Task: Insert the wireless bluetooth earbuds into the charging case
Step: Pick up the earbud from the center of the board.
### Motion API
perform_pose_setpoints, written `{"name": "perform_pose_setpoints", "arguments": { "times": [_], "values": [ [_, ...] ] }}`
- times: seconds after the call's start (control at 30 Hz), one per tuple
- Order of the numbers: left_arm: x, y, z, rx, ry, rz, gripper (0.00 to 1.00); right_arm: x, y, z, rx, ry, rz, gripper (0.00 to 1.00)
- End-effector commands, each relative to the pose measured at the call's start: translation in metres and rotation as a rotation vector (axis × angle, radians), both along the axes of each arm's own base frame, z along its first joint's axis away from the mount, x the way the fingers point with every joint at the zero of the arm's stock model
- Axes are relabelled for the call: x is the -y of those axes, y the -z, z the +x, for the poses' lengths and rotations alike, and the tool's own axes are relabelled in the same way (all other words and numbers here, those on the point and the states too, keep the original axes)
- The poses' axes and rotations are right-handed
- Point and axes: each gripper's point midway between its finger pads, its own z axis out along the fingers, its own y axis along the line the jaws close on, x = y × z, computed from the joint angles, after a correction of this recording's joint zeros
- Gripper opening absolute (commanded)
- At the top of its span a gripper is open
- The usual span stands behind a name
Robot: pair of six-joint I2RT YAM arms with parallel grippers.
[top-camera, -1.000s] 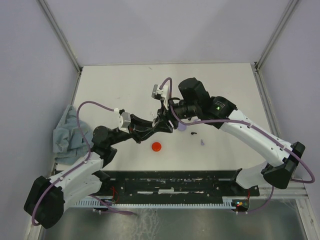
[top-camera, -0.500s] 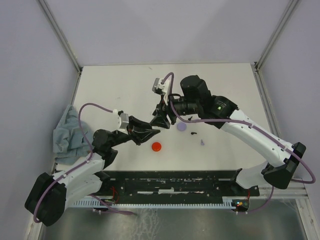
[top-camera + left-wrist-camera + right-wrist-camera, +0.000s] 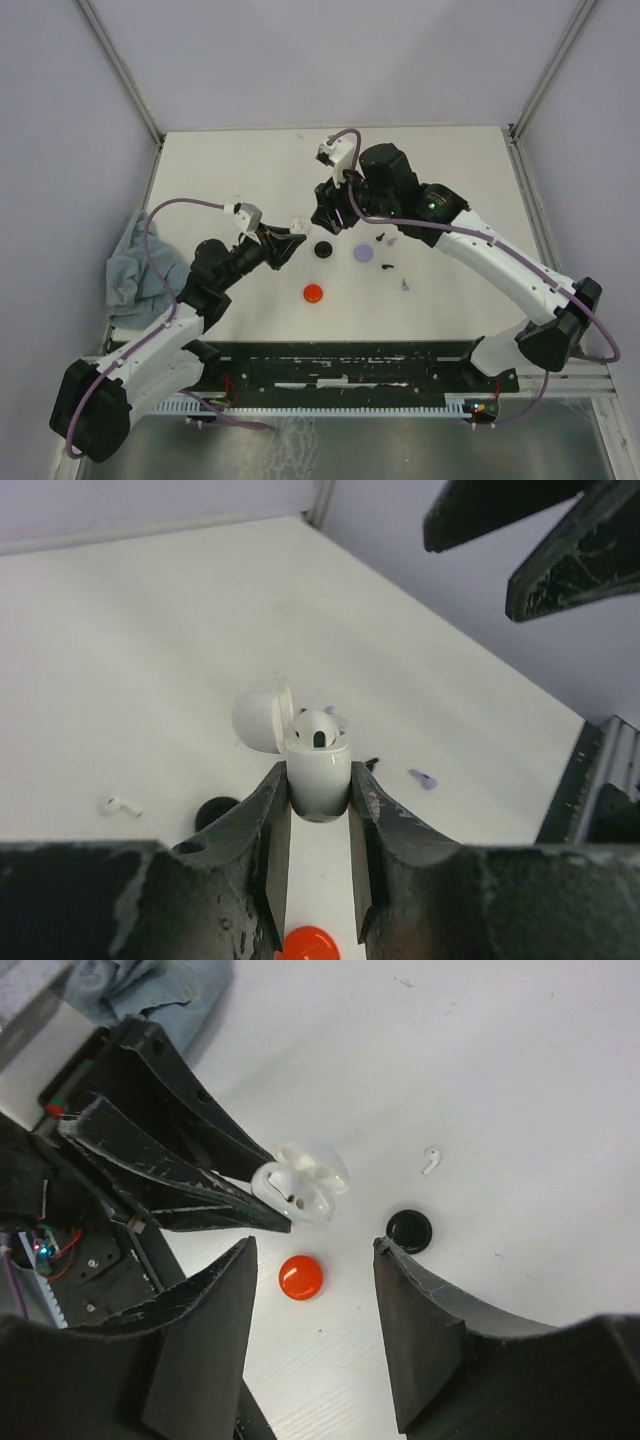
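Observation:
My left gripper (image 3: 318,792) is shut on a white charging case (image 3: 318,765) with its lid (image 3: 260,715) open. One white earbud (image 3: 316,728) sits in the case. The case also shows in the top view (image 3: 298,222) and in the right wrist view (image 3: 295,1192). My right gripper (image 3: 314,1246) is open and empty, above the table just right of the case (image 3: 325,212). A loose white earbud (image 3: 431,1158) lies on the table, also seen in the left wrist view (image 3: 118,805). Two lavender earbuds (image 3: 405,285) and two black earbuds (image 3: 383,237) lie to the right.
A black disc case (image 3: 321,250), a lavender disc case (image 3: 364,253) and a red disc case (image 3: 314,293) lie on the white table (image 3: 240,170). A blue-grey cloth (image 3: 135,265) lies at the left edge.
The two grippers have drawn apart. My left gripper pulled back to the left with the white case, and my right gripper moved toward the far side, uncovering the black disc.

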Motion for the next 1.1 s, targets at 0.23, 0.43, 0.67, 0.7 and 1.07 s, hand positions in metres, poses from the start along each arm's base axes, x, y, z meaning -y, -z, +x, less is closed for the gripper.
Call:
{"name": "perform_pose_setpoints", "arguments": {
  "times": [0.23,0.43,0.67,0.7,1.07],
  "values": [
    [-0.076,0.039,0.045,-0.192,-0.394,0.151,0.03,-0.011,0.121,0.080,-0.101,0.228,-0.256,0.57],
    [-0.087,0.035,0.037,-0.161,-0.418,0.187,0.03,-0.031,0.177,0.108,-0.133,0.265,-0.309,0.55],
    [-0.096,0.024,0.025,-0.115,-0.433,0.194,0.03,-0.058,0.227,0.136,-0.167,0.308,-0.310,0.52],
    [-0.096,0.023,0.024,-0.112,-0.429,0.197,0.03,-0.061,0.232,0.139,-0.169,0.312,-0.309,0.52],
    [-0.086,0.021,0.023,-0.094,-0.373,0.203,0.03,-0.073,0.268,0.168,-0.167,0.369,-0.337,0.48]
  ]
}}
